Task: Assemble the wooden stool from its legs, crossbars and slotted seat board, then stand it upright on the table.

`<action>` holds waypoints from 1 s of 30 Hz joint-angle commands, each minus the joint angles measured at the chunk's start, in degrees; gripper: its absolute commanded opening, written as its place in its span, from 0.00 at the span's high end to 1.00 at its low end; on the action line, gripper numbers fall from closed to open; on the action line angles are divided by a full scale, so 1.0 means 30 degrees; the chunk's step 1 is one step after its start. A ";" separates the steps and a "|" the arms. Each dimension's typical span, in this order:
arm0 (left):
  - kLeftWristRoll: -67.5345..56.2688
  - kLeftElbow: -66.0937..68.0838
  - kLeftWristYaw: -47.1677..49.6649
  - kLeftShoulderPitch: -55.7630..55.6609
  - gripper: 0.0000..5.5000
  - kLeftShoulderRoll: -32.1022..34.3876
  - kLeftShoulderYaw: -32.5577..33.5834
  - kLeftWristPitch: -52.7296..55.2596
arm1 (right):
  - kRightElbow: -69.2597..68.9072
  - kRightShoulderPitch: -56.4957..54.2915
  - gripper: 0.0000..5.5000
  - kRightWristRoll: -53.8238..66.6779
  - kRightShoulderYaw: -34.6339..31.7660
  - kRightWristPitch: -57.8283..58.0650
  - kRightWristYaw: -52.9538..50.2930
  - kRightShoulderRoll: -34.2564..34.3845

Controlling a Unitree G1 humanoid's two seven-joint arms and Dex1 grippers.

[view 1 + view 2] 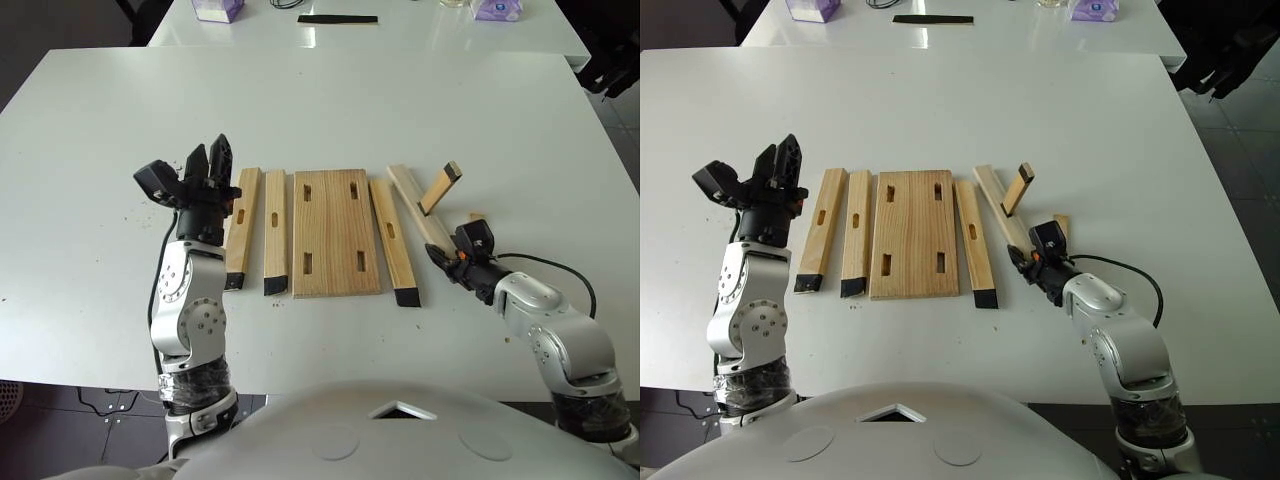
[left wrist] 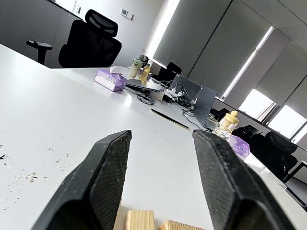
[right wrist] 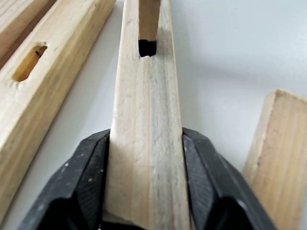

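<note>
The right gripper [image 1: 441, 259] is pinched shut on the near end of a wooden leg [image 1: 418, 205]. In the right wrist view its black fingers [image 3: 84, 182] press flat against the leg's two sides with no gap. The held leg runs straight away from the gripper, low along the table [image 1: 100, 150]. Farther along it from the fingers, a short crossbar [image 1: 440, 188] sits with one end in the leg's slot, tilted upward and leaning toward the gripper's outer side. A loose short piece of wood [image 3: 276, 158] lies just beside the gripper on that outer side, clear of the fingers. On the inner side lies a second leg [image 1: 392, 240], and beyond that the slotted seat board [image 1: 335, 232], flat on the table.

The left gripper [image 1: 210, 152] is raised off the table, pointing away, its fingers partly open with nothing between them. The outermost leg [image 1: 243, 225] lies just beside it on its inner side, and a fourth leg [image 1: 275, 230] lies between that one and the seat board.
</note>
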 commanded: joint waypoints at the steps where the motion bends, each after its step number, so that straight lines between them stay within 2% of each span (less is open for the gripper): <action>1: -0.0377 0.0201 0.0066 -0.0624 0.57 0.0313 0.0390 0.0397 | 0.0507 -0.0463 0.63 0.0242 -0.0845 0.0939 -0.0685 0.1198; 5: -0.1272 0.0239 -0.0064 -0.1434 0.57 0.0602 0.0889 0.0855 | 0.1334 -0.2835 0.63 0.1290 -0.2385 0.0859 -0.0881 0.2866; 9: -0.3613 0.0290 -0.0895 -0.3597 0.57 0.1534 0.1249 0.2133 | 0.5979 -0.9242 0.63 0.3794 -0.5727 -0.0153 -0.1311 0.5125; 13: -0.6976 0.0081 -0.2378 -0.5902 0.57 0.1649 0.1262 0.2741 | 0.9465 -1.4539 0.63 0.7235 -0.7866 0.0137 0.0761 0.5260; 14: -0.7618 -0.0076 -0.2846 -0.6286 0.57 0.1706 0.1105 0.2871 | 0.9818 -1.5396 0.63 0.8142 -0.8037 0.0567 0.1726 0.4939; 17: -1.0404 -0.0353 -0.3380 -0.7424 0.48 0.1539 0.1069 0.3345 | 1.0143 -1.7107 0.63 1.0742 -0.8043 0.2146 0.5154 0.3333; 20: -1.2230 0.0078 -0.4271 -0.7837 0.42 0.1579 0.0795 0.3968 | 1.0275 -1.7644 0.63 1.2448 -0.7899 0.3436 0.8212 0.1391; 23: -1.3757 -0.0777 -0.4416 -0.7515 0.42 0.2060 0.0945 0.4353 | 1.1501 -1.9155 0.63 1.3624 -0.7308 0.5166 1.0643 -0.0411; 30: -1.6661 -0.3332 -0.4426 -0.5434 0.42 0.4243 0.1023 0.5667 | 1.2289 -2.1080 0.63 1.3444 -0.4577 0.6418 1.5431 -0.3112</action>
